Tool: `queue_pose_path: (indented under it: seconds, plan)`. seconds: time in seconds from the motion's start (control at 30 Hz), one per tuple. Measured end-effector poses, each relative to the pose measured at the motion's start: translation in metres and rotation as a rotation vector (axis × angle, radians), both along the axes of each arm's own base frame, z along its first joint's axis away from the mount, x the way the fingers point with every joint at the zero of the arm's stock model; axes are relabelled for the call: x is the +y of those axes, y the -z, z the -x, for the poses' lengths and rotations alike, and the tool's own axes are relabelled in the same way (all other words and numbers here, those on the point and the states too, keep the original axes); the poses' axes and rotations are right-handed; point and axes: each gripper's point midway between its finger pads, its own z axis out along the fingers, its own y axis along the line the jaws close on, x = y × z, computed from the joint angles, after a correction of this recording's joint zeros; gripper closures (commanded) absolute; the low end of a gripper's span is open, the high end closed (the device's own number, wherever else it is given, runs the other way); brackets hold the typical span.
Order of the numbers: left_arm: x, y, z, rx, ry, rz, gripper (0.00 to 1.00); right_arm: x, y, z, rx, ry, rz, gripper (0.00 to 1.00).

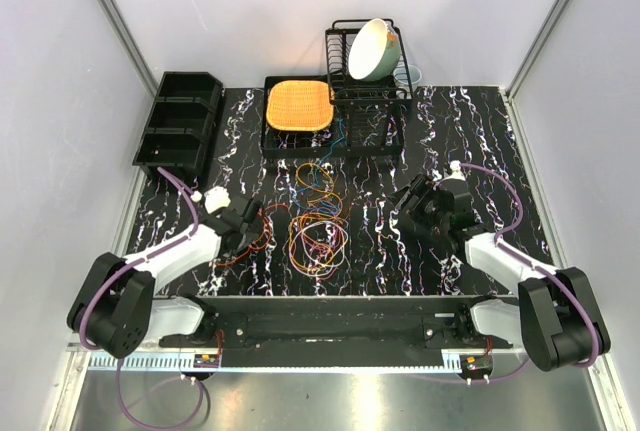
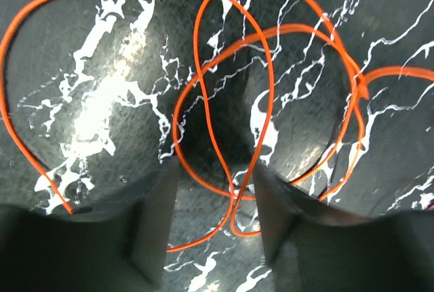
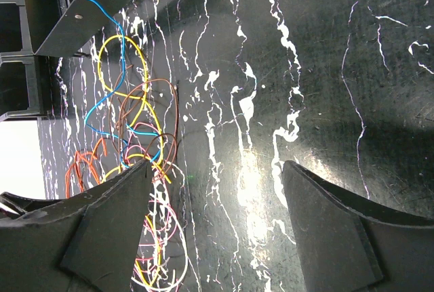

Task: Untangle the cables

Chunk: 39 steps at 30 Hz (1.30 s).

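Untangling looks barely begun: left fingers (image 2: 152, 234) stand spread with orange loops (image 2: 232, 196) lying loose between them, right fingers (image 3: 112, 231) spread over the desk (image 3: 305, 68), knotted cables (image 1: 318, 236) heaped beyond their tips.

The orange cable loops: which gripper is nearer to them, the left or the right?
Left. The left gripper hangs over the orange cable loops, a strand between its open fingers. The right gripper is apart from them, beyond the cable pile.

Probably lab test cell: white panel walls (image 1: 250, 11), aluminium frame posts (image 1: 115, 11).
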Motion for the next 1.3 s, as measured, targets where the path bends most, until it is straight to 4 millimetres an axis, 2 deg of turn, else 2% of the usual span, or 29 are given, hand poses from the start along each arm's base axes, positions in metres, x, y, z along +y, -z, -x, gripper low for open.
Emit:
queue_pose_path:
  seconds: [0.1, 0.2, 0.23, 0.3, 0.57, 0.67, 0.73, 0.8, 0.87, 0.9, 0.93, 1.0, 1.07, 1.1, 1.17, 1.23, 1.3]
  plan:
    - [0.0, 0.001, -0.002, -0.008, -0.005, 0.003, 0.59, -0.001, 0.002, 0.0, 0.006, 0.0, 0.002, 0.16]
    - [0.0, 0.002, -0.004, -0.015, -0.009, 0.001, 0.71, -0.001, 0.003, 0.0, 0.009, 0.0, 0.003, 0.16]
    - [0.001, 0.002, -0.004, -0.016, -0.009, -0.004, 0.87, -0.001, 0.003, 0.0, 0.009, 0.0, 0.003, 0.16]
    - [0.001, 0.003, -0.006, -0.015, -0.008, -0.011, 1.0, -0.001, 0.003, 0.0, 0.009, 0.0, 0.003, 0.16]
    - [-0.009, 0.001, -0.027, 0.018, 0.065, -0.05, 1.0, 0.0, 0.003, 0.001, 0.01, -0.005, 0.0, 0.16]
    - [-0.012, -0.013, -0.033, 0.031, 0.112, -0.074, 1.0, 0.0, 0.003, 0.001, 0.01, -0.005, 0.0, 0.16]
    - [-0.016, -0.042, -0.049, -0.01, 0.143, -0.089, 1.0, 0.0, 0.003, 0.001, 0.01, -0.005, 0.0, 0.16]
    - [-0.021, -0.085, -0.07, -0.093, 0.169, -0.094, 1.0, 0.0, 0.003, 0.001, 0.01, -0.005, 0.0, 0.16]
    - [-0.025, -0.148, -0.098, -0.233, 0.179, -0.083, 1.0, 0.0, 0.003, 0.001, 0.01, -0.005, -0.001, 0.17]
    - [-0.024, -0.19, -0.112, -0.316, 0.178, -0.08, 1.0, -0.001, 0.003, 0.0, 0.01, -0.004, -0.001, 0.16]
    - [-0.022, -0.219, -0.121, -0.38, 0.169, -0.078, 1.0, -0.001, 0.003, 0.0, 0.01, -0.004, -0.002, 0.16]
    - [-0.01, -0.286, -0.135, -0.519, 0.144, -0.083, 1.0, -0.001, 0.003, 0.0, 0.01, -0.005, -0.003, 0.16]
    - [0.005, -0.335, -0.141, -0.617, 0.114, -0.096, 1.0, -0.001, 0.003, 0.0, 0.011, -0.007, -0.005, 0.16]
    - [0.014, -0.353, -0.143, -0.651, 0.098, -0.105, 1.0, -0.001, 0.003, 0.0, 0.011, -0.007, -0.005, 0.16]
    - [0.031, -0.377, -0.147, -0.695, 0.074, -0.121, 1.0, -0.001, 0.003, 0.0, 0.011, -0.005, -0.005, 0.16]
    - [0.048, -0.387, -0.156, -0.705, 0.052, -0.139, 1.0, -0.002, 0.003, 0.0, 0.011, -0.004, -0.005, 0.16]
    - [0.063, -0.385, -0.17, -0.69, 0.036, -0.155, 1.0, -0.002, 0.002, 0.0, 0.011, -0.005, -0.006, 0.16]
